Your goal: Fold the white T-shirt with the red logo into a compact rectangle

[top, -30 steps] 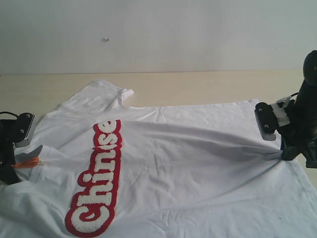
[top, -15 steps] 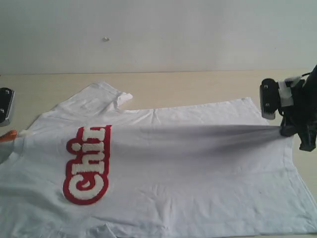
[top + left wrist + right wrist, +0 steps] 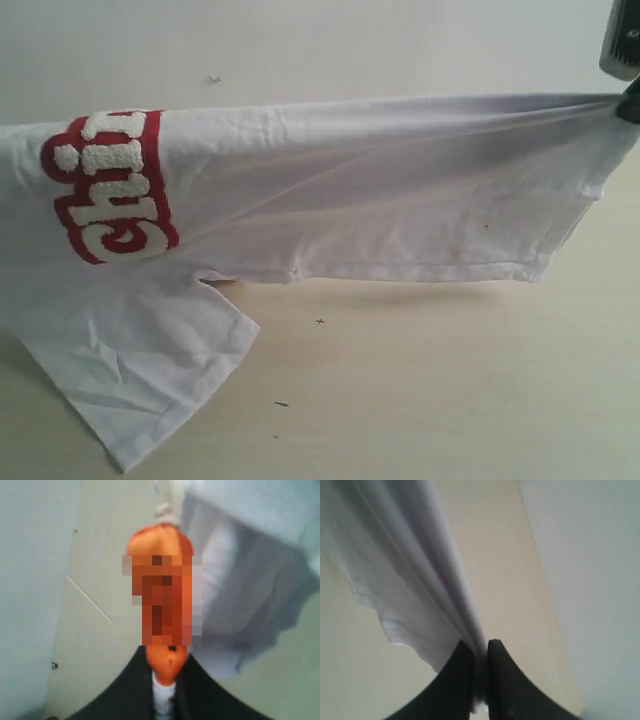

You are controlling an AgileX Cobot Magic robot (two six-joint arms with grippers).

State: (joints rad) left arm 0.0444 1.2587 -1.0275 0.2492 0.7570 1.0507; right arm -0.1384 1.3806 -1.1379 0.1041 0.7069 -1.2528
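Tabletop (image 3: 420, 380) shows beneath the white T-shirt (image 3: 380, 190), now lifted and stretched taut.

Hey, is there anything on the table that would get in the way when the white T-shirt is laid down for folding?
Nothing visible does. The table below the held-up white T-shirt shows only a few tiny dark specks; one sleeve drapes onto it.

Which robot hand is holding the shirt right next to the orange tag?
The left hand: the orange tag pokes out right where it pinches. The right hand pinches only a plain edge of the white T-shirt, with no tag there.
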